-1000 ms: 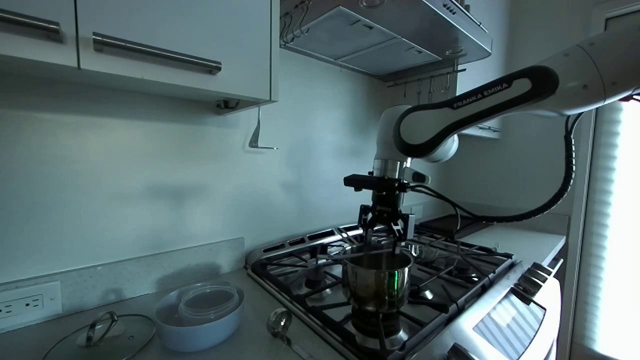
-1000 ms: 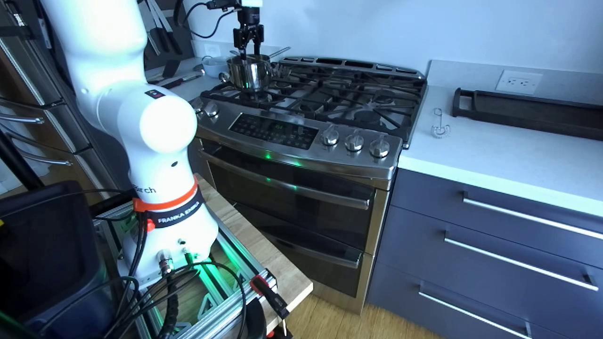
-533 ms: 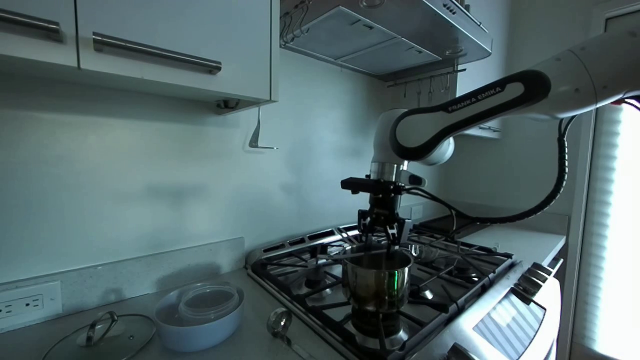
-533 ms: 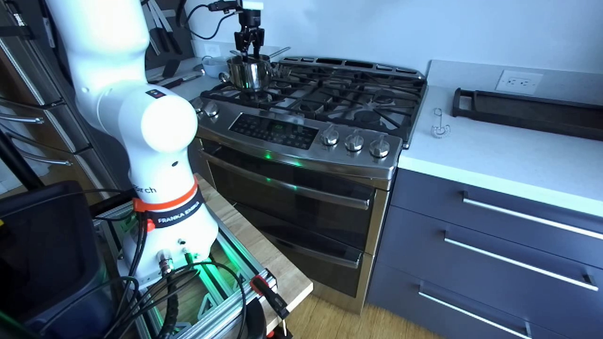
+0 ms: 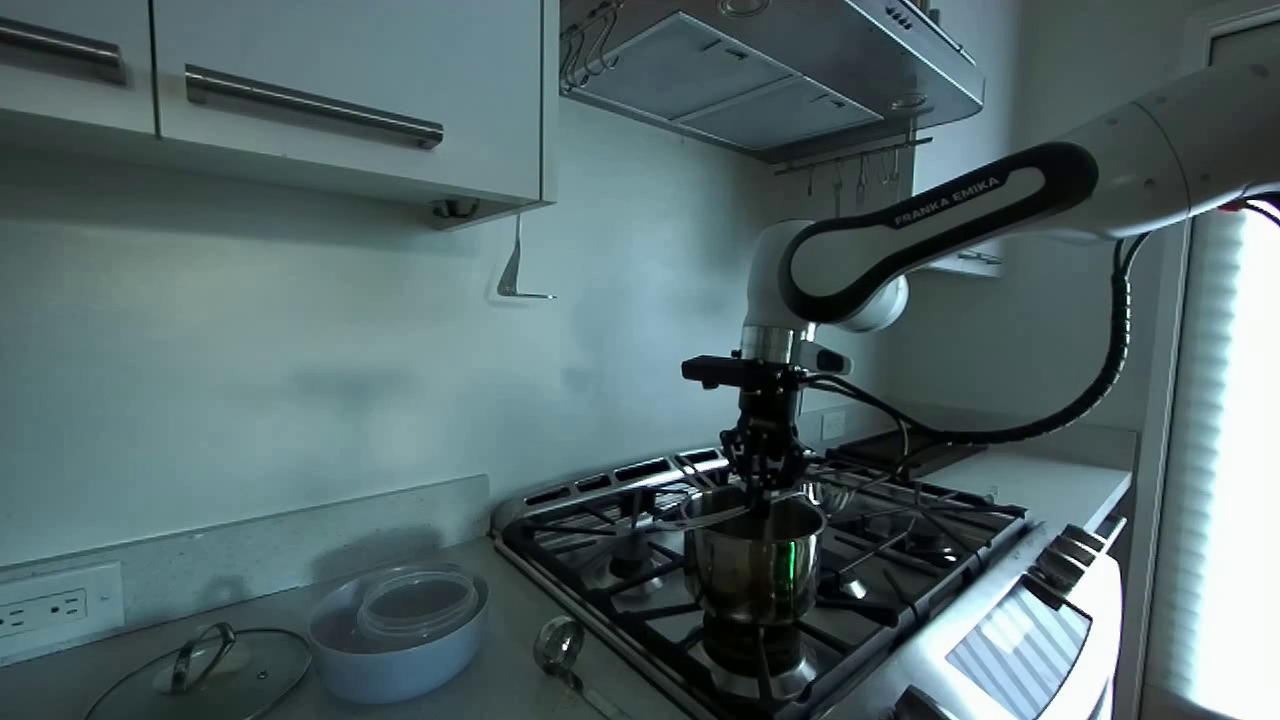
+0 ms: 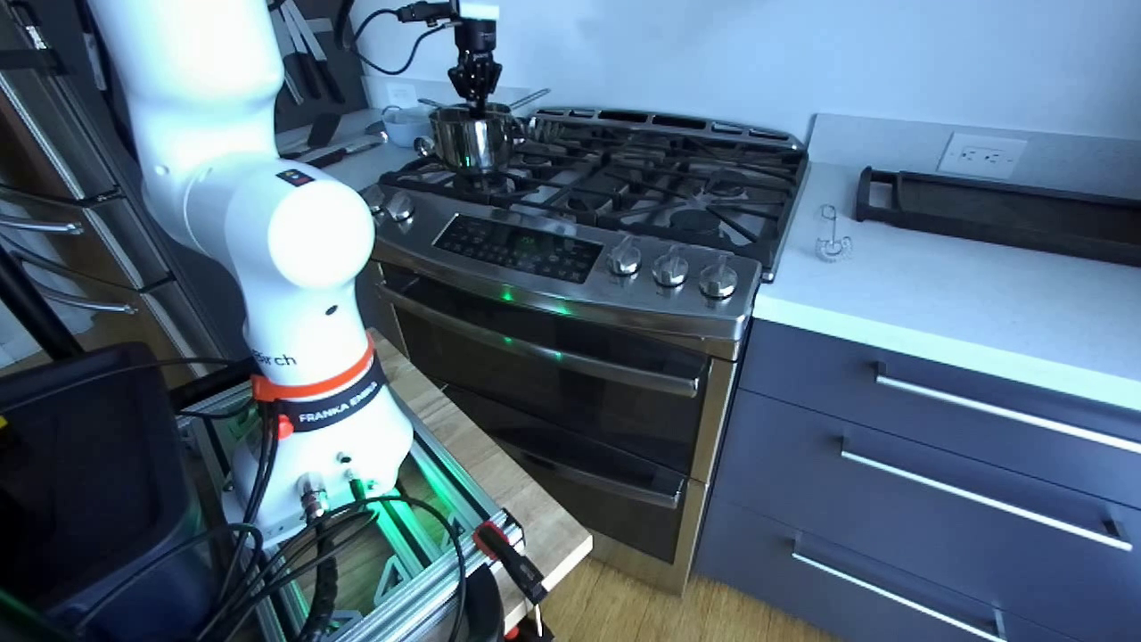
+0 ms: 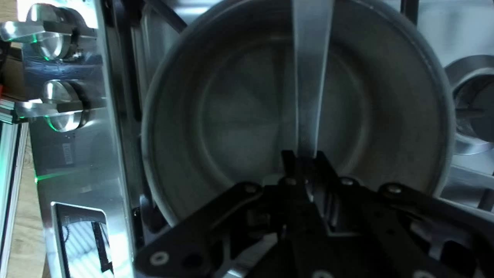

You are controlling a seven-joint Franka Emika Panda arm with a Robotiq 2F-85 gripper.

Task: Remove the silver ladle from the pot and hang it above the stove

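Wrist view: my pincer (image 7: pixel 303 156) is pinched on the flat handle of the ladle (image 7: pixel 312 73), pressing from both sides. The handle runs across the mouth of the pot (image 7: pixel 171 112) and out over its rim; the scoop end I can't make out.

In an exterior view I can see the change: a second ago the pincer (image 5: pixel 765 496) stood wide over the pot, and now it is narrow at the pot's mouth. The ladle's outer end has dipped slightly beside the pot. Hooks (image 5: pixel 862 182) hang from a rail (image 5: pixel 850 157) high above the pot and beyond it; one of those is probably my goal. A second ladle (image 5: pixel 558 645) lies on the bench (image 5: pixel 515 610), well apart from the pot.

In an exterior view the stove (image 6: pixel 570 245) spreads beneath the pot, and the ladle's end pokes a little farther past the pot than before. I judge the grasp made, the removal not yet: the ladle lies over the pot. Next I'd lift straight up off the pot, watching for the handle swivelling in so thin a pinch.
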